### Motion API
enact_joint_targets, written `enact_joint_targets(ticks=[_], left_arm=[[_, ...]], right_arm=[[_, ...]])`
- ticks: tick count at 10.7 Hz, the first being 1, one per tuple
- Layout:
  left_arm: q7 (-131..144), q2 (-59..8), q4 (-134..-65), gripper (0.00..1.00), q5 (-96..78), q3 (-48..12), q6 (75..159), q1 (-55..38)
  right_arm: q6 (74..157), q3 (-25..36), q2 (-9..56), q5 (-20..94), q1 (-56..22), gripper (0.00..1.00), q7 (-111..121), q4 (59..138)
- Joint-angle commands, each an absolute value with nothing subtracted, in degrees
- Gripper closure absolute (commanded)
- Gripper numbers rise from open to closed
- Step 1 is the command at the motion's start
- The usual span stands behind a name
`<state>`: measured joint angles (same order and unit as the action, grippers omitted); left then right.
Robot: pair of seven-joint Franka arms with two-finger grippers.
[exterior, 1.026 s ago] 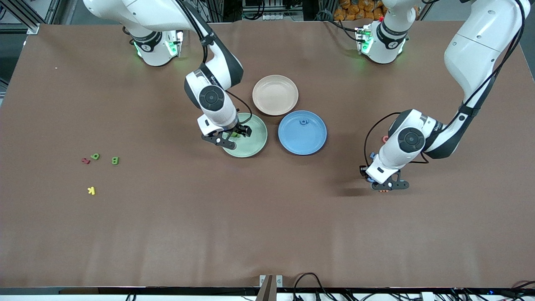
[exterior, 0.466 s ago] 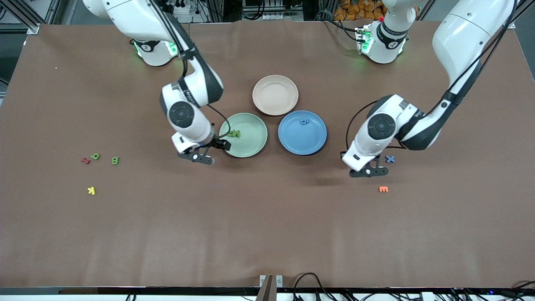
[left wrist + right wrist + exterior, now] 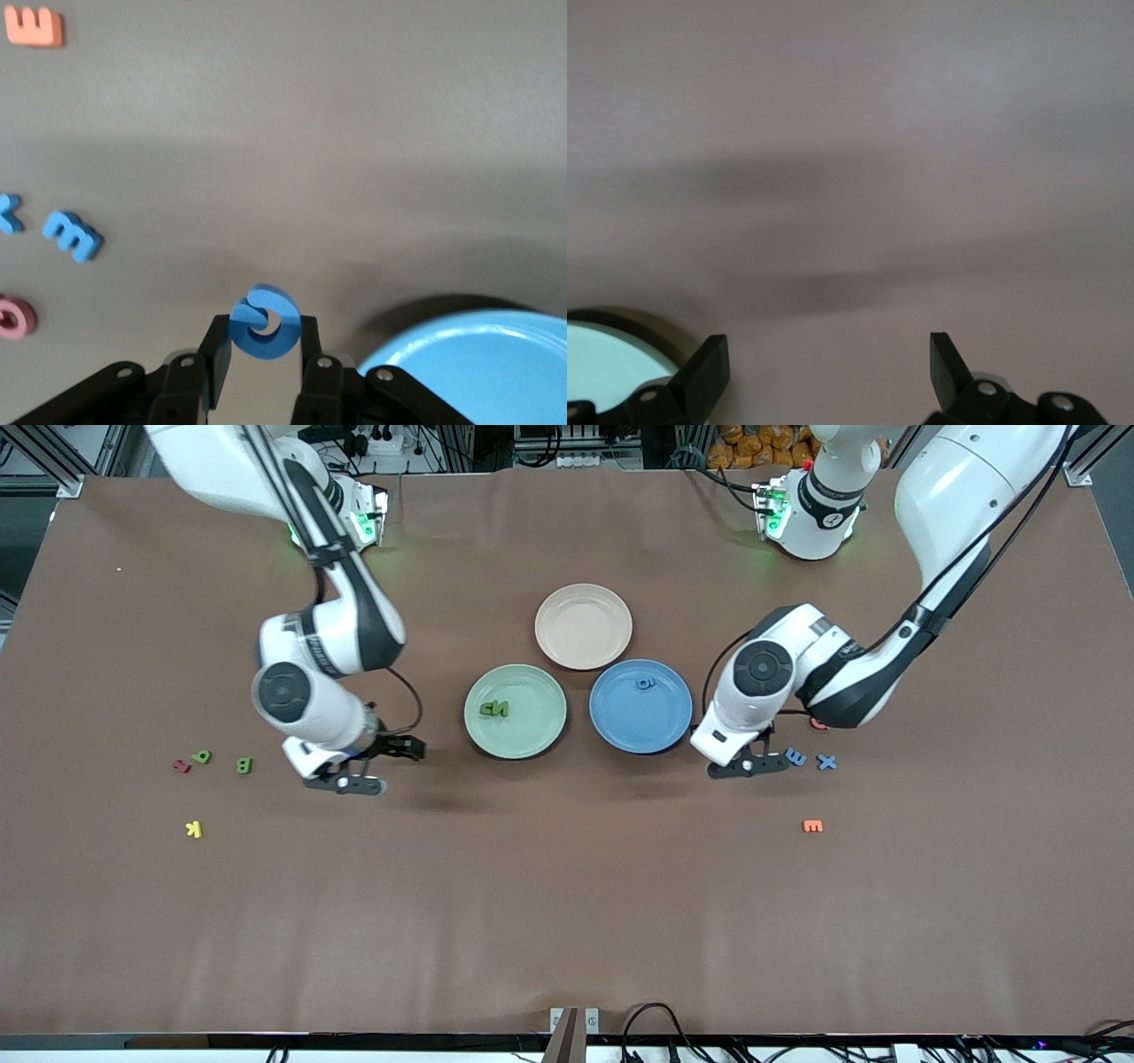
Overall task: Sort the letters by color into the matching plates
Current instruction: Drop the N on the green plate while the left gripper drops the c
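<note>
Left tool (image 3: 257,341) clamped on a blue letter (image 3: 262,321) should clear the blue plate (image 3: 620,722) rim before release; right tool (image 3: 828,363), jaws apart, hangs over bare worktop (image 3: 567,886) mid-width.

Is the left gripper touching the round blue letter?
Touching. The left wrist view shows the left gripper with its fingers pressed against both sides of the blue letter, holding it above the table.
</note>
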<state>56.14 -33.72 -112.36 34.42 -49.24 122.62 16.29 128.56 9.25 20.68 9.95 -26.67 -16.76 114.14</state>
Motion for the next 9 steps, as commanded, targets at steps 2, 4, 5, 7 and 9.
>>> enact_joint_targets(ticks=[2,4,5,7,9], left_arm=[[64.1,-33.3,-113.2,1.00,34.0,-53.9,118.6,15.7],[66.4,-33.3,-113.3,1.00,32.5,-55.7,117.5,15.6],[67.9,-33.3,-113.3,1.00,32.0,-56.0,117.5,14.8],[70.9,-33.5,-113.3,1.00,31.5,-56.0,117.5,13.0],[73.6,-33.4,-113.3,1.00,30.2,-56.0,117.5,11.2]], right_arm=[[127.4,8.6,14.6,6.5,-19.5,0.00,-5.3,120.4],[127.6,8.6,14.0,4.0,-16.3,0.00,-1.2,121.4],[127.6,8.5,13.7,2.5,-14.3,0.00,0.8,121.6],[130.4,8.6,12.7,1.4,-10.7,0.00,6.0,124.0],[135.3,8.6,12.0,1.3,-7.0,0.00,10.5,127.4]])
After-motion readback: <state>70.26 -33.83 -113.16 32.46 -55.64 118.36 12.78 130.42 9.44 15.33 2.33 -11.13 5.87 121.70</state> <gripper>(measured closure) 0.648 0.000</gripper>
